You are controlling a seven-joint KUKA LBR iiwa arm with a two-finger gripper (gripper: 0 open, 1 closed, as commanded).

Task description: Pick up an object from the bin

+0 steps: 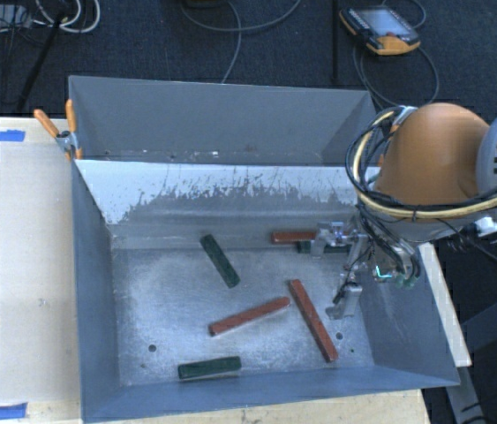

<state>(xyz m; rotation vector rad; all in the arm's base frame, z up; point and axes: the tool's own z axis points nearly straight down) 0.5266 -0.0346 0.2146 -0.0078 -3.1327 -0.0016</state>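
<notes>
**Brown bar (312, 320) at lower right: nearest pick, no grasp yet**

Brown bar, long and thin, lies flat on the floor of the bin (142, 325) in the lower right of the frame. It slants from upper left down to lower right. My gripper (340, 304) hangs just to the right of its upper half, low in the bin and close to the right wall. I make out nothing held in it, and from this angle I cannot tell whether it is open or closed.

I judge this to be the approach step: my tool is down in the bin beside a thing, with no grasp made. The next move, as I read it, calls for a small shift toward frame left to bring me across the bar's narrow width. The wrist must then turn to match the slant before I go down to the floor and close. The bar sits low and flat, so I expect little to grip, and a miss could shove it along the floor or against the wall.

Other things lie apart from it:
- A second brown bar (250, 316) lies at centre, its right end near the first bar's upper end.
- A short brown piece (294, 236) sits by the back wall.
- A green bar (219, 261) lies at upper centre.
- Another green bar (209, 369) lies at the bottom, and a third, partly hidden, by the short brown piece.
</notes>
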